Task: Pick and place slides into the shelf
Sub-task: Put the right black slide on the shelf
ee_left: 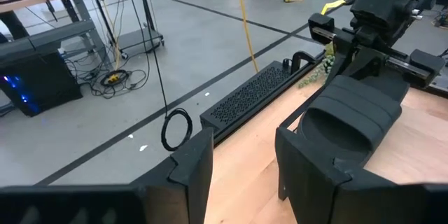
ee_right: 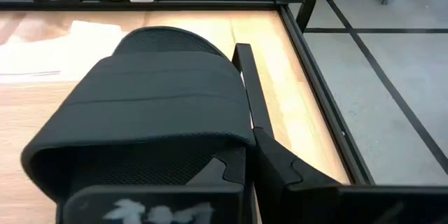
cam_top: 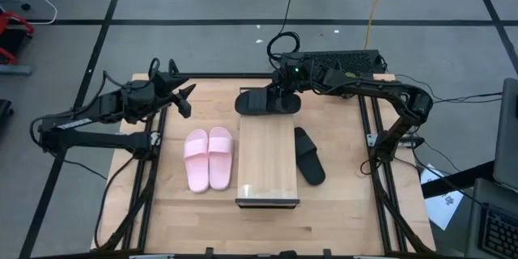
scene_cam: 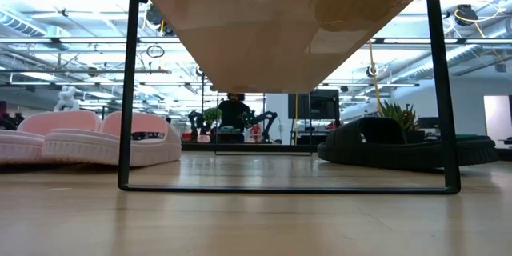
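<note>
The shelf (cam_top: 267, 162), a light-wood panel on a thin dark frame, stands mid-table; the low view looks under its board (scene_cam: 280, 32). Two pale pink slides (cam_top: 209, 158) lie side by side on their soles left of it. One black slide (cam_top: 309, 155) lies on its sole right of it. My right gripper (cam_top: 283, 89) is over the shelf's far end, shut on the second black slide (cam_top: 265, 102). My left gripper (cam_top: 183, 97) hovers open over the far left of the table, pointing at that slide (ee_left: 350, 119). My right gripper holds the black slide by one long side, next to its ribbed strap (ee_right: 161, 91). One finger (ee_right: 269, 154) runs along the outside of that edge; the other finger shows on the slide's inner side, over the footbed. The slide lies flat, lengthwise left to right. It is clear of the table.
A black perforated bar (ee_left: 252, 98) and cables lie just beyond the table's far edge. The table's dark frame rail (ee_right: 315, 77) runs close beside the held slide. Bare wood shows in front of the shelf (cam_top: 267, 227).
</note>
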Robot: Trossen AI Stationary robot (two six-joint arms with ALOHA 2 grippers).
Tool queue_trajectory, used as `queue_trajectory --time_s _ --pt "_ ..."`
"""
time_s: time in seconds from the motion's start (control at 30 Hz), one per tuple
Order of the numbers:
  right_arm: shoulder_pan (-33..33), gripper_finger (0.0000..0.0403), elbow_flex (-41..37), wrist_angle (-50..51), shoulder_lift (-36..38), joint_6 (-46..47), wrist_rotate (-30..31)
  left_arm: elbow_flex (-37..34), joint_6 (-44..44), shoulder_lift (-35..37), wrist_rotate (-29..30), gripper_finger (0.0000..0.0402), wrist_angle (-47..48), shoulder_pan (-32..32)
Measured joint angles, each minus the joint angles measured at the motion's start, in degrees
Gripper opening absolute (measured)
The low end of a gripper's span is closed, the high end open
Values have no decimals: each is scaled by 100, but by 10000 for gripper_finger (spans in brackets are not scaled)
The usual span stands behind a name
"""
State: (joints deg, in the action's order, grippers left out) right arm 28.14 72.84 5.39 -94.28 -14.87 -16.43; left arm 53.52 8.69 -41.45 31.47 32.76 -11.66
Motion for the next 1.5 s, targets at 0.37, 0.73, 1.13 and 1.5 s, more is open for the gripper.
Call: queue_trajectory --time_s 0.37,0.73,1.13,1.5 --pt "0 0 0 -26 0 -77 142 0 2 0 3 157 -1 0" --pt "-13 0 -129 -118 -7 87 142 0 13 0 3 157 -1 0" --pt "-13 5 -133 -249 -7 209 118 0 37 0 3 157 -1 0" --pt "-46 11 -133 -213 -7 221 114 0 31 0 1 157 -1 0"
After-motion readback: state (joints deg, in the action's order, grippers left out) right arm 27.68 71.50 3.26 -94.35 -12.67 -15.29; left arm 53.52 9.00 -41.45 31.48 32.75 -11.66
